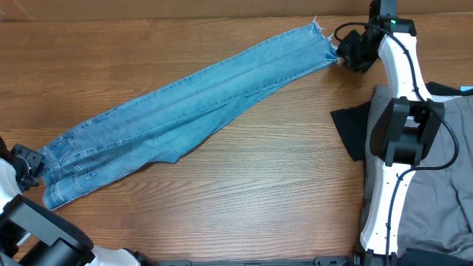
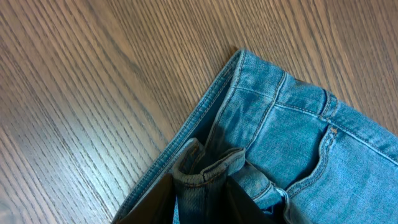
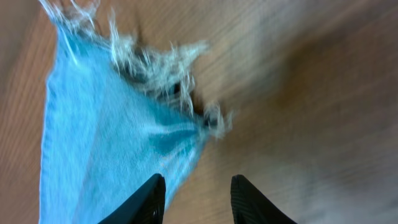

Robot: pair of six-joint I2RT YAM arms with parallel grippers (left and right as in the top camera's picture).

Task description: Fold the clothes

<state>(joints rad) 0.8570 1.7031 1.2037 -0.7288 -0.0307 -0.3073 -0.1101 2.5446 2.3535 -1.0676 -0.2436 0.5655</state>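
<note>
The jeans [image 1: 199, 92] lie stretched full-length, diagonal across the table [image 1: 259, 192], already folded in half lengthwise! Left gripper [image 2: 202, 198] pinches a bunch of waistband [image 2: 261, 93]; right gripper [image 3: 198, 186] hangs at the frayed hem [image 3: 155, 68], fingers apart, so the next fold remains.

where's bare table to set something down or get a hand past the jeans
Two bare wood patches: the far-left corner beyond the jeans, and the wide middle strip between the jeans, the near edge and the black cloth. Crowded: right side, with the right arm over grey cloth; near-left corner, where the left gripper holds the waistband.
</note>
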